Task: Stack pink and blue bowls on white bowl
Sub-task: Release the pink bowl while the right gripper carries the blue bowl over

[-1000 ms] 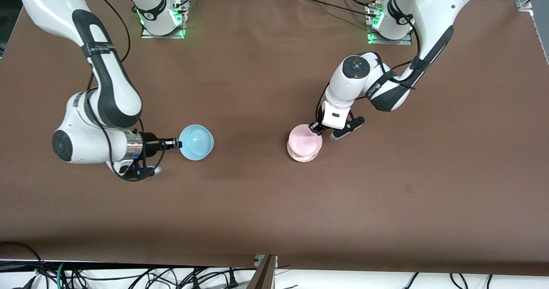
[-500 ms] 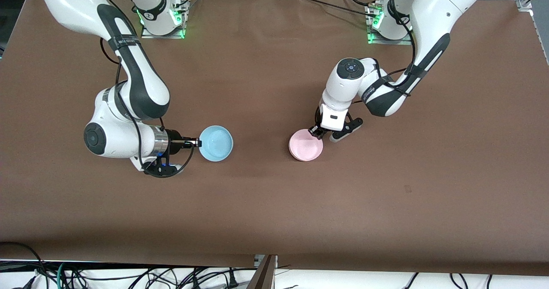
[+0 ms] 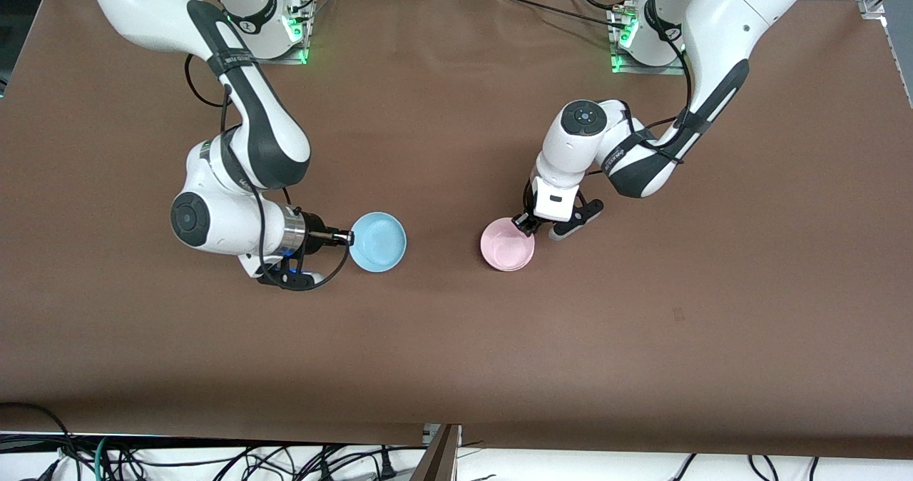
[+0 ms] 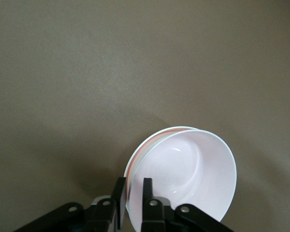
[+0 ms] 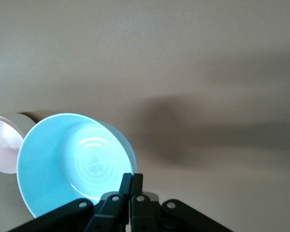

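Carried toward the left arm's end of the desk [image 3: 456,367], the blue bowl [image 3: 378,242], pinched by the right gripper [image 3: 347,238], remains beside the stack; the left gripper [image 3: 526,223] is opening around the rim of the pink bowl [image 3: 507,244] nested in the white bowl [image 4: 135,162].

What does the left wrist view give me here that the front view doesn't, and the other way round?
Only the left wrist view: a second rim edge tucked under the pink bowl, so it sits nested in another bowl, and the left pincer straddling the pink rim.

Only the front view: both arms, and the right pincer shut on the blue bowl, toward the right arm's end of the table.

Both: the pink bowl with the left pincer at its rim.
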Available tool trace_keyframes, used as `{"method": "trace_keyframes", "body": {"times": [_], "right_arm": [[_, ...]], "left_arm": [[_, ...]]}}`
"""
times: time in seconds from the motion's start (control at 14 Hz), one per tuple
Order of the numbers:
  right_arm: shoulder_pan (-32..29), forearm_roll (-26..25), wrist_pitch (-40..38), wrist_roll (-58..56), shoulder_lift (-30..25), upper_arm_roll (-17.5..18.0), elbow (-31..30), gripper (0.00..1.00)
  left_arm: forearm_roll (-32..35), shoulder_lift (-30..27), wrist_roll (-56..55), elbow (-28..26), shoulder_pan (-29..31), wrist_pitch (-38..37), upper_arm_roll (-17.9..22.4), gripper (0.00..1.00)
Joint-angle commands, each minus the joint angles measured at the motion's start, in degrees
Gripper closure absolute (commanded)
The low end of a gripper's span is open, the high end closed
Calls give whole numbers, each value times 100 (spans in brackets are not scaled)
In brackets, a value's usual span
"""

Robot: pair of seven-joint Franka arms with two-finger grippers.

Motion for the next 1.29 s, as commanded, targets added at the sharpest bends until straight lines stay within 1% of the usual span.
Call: {"method": "trace_keyframes", "body": {"times": [0.0,0.14,0.21,0.29,0.36,0.43,0.5,0.57,0.64,0.79,0.86,1.07,1.14,1.21], "right_arm": [[149,-115,36,152,-25,-14,27,100],[185,-107,115,161,-25,-14,27,100],[211,-107,124,161,-25,-14,27,100],[281,-107,167,161,-25,-14,27,100],[325,-98,220,170,-25,-14,27,100],[343,-107,229,266,-25,-14,27,100],[360,-107,273,336,-25,-14,18,100],[404,-107,325,389,-25,-14,27,100],[457,-107,378,512,-25,-14,27,100],[579,-107,527,758,-8,-14,27,100],[658,-107,615,924,1,-14,27,100],[1036,-107,1054,1504,80,-23,35,100],[1107,-107,1186,1619,106,-23,36,100],[1168,-107,1274,1681,115,-23,36,100]], "left_arm": [[189,62,-162,126,-67,1,47,52],[180,27,-118,213,11,-34,30,53],[111,-8,-118,275,21,-69,21,59],[110,-69,-109,354,38,-165,3,68],[66,-87,-83,503,38,-418,-23,77],[22,-105,-74,739,56,-804,-75,88],[-135,-114,-22,1037,65,-1199,-163,96],[-423,-114,188,1379,91,-1534,-199,98],[-879,-114,555,1801,91,-1920,-234,100],[-1662,-114,1442,2741,91,-2955,-225,100],[-1918,-114,1812,3172,135,-3457,-225,100],[-2560,-131,3015,4245,608,-4794,-252,99],[-2780,-201,3516,4561,845,-5198,-243,99],[-2904,-228,3956,4756,1082,-5472,-252,99]]}}
